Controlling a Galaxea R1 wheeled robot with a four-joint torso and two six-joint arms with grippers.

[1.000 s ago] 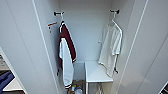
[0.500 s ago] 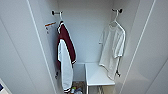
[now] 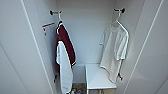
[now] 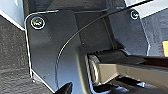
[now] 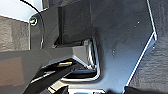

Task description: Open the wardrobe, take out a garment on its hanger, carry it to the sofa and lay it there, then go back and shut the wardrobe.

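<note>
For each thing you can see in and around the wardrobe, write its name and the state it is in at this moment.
wardrobe: doors open, inside showing.
T-shirt: hanging on its hanger at the right side, not yet taken.
hanger: hooked on the right peg.
maroon jacket: hanging at the left side, white sleeve in front.
white shelf: low inside, bare on top.

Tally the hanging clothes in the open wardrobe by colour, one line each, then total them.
Maroon with white trim: 1, the jacket on the left side.
White: 1, the T-shirt hanging on the right.
Total: 2
</note>
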